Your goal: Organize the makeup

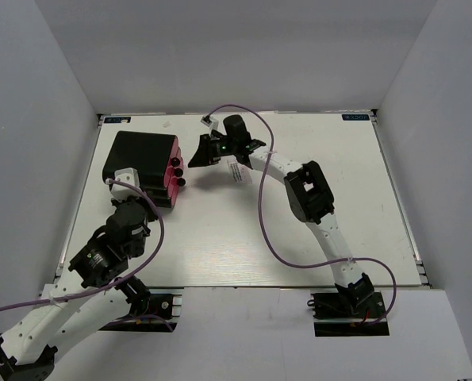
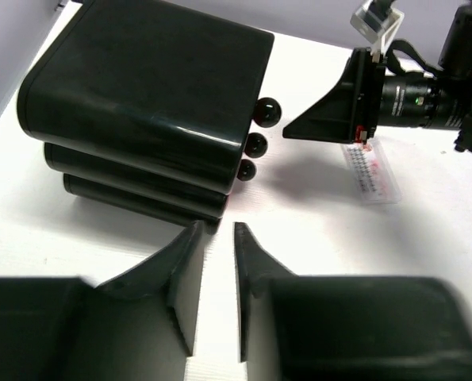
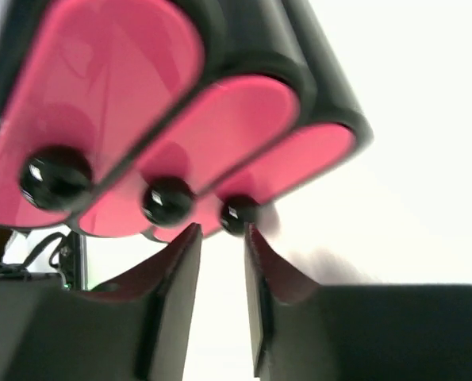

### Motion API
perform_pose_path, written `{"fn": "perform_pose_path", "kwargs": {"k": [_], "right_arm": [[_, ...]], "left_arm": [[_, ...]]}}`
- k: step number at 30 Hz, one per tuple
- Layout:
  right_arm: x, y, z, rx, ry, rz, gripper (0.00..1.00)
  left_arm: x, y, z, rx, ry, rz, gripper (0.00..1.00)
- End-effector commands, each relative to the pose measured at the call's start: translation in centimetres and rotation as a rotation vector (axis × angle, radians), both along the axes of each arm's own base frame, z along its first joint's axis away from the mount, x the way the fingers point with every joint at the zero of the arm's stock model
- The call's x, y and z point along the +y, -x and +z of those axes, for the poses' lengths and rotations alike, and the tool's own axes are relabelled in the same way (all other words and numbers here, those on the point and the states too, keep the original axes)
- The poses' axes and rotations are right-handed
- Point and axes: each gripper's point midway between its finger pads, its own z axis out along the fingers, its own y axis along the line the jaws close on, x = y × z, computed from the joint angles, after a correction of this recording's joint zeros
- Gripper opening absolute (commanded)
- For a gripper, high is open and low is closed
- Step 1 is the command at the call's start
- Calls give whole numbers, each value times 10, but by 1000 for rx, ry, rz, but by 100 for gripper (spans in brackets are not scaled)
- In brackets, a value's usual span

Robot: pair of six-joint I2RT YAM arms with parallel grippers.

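Note:
The black case [image 1: 140, 159] with three pink drawer fronts [image 3: 243, 119] and three black knobs [image 1: 177, 171] stands at the back left. My right gripper [image 1: 196, 154] points at the knobs. Its jaws are narrowly open and empty [image 3: 222, 228], with the tips just short of the lowest knob [image 3: 237, 213]. My left gripper [image 1: 148, 200] sits at the case's near corner [image 2: 140, 87], narrowly open and empty [image 2: 217, 226]. A flat white-pink packet [image 1: 236, 171] lies on the table under the right arm; it also shows in the left wrist view [image 2: 370, 171]. No other makeup is in view.
The white table [image 1: 323, 151] is closed in by grey walls on the left, back and right. Purple cables [image 1: 261, 214] loop over both arms. The right arm's elbow [image 1: 308, 190] stands over the table's middle.

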Motion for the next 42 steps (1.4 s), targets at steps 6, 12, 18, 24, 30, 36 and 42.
{"fn": "perform_pose_path", "kwargs": {"k": [6,12,18,24,30,36,42], "right_arm": [[-7,15,7,-155,44,86,58],[7,25,-23,-158,106,112,75],[19,28,-37,-150,114,116,74],[24,30,-48,-72,103,92,71],[33,29,-52,-53,76,78,70],[41,34,-52,-29,29,93,69],[43,33,-59,-31,26,80,63]], "left_arm": [[-2,2,4,-23,15,-32,53],[-7,1,1,-10,5,-54,66],[-8,1,1,-10,2,-59,67],[-9,0,0,-7,0,-62,67],[-10,0,0,-6,0,-64,68],[-11,-1,-3,3,-10,-63,68],[-12,-3,-5,11,-16,-62,68]]}}
